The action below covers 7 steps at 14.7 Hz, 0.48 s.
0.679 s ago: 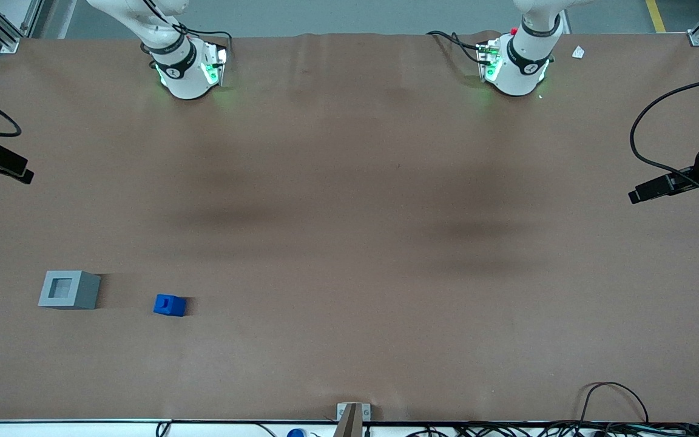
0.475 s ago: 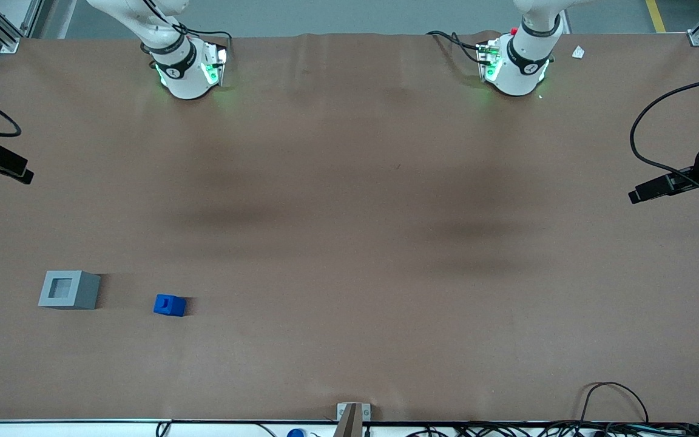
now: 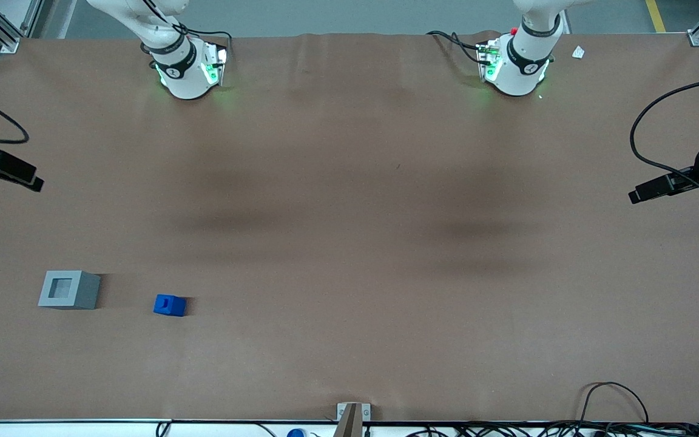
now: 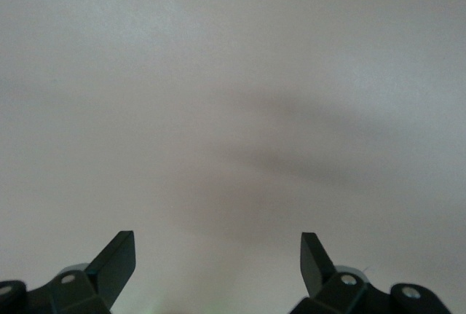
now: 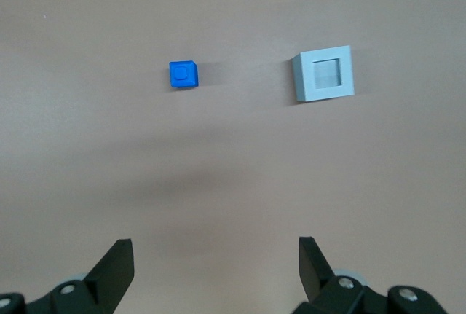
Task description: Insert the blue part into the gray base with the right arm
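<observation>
Now the gripper hangs high with its fingers spread wide and empty, but it is not straight over the blue part, sitting lower left in the front view beside the gray base.

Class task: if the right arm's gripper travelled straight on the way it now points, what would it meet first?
Probably bare table. The gripper hangs open, pointing down at brown surface. The blue part and gray base lie off that line, though depth is hard to judge.

bright-blue part, light-gray base, black gripper, brown table
</observation>
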Available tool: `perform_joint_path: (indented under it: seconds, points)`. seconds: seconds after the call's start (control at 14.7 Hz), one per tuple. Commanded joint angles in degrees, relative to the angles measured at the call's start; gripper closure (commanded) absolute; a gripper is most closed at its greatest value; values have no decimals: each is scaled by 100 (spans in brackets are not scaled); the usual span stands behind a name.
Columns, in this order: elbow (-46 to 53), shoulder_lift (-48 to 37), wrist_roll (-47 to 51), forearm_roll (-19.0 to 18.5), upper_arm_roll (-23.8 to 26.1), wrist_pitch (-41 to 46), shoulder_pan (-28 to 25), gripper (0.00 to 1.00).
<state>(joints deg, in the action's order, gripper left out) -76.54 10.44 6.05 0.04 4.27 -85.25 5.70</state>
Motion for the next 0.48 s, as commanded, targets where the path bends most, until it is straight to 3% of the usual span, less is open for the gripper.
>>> perform_joint_path:
  seconds: [0.0, 0.41]
  points:
    - [-89, 440, -34, 76, 21, -394, -33, 0]
    - [-871, 1091, -8, 76, 30, -1922, -86, 0]
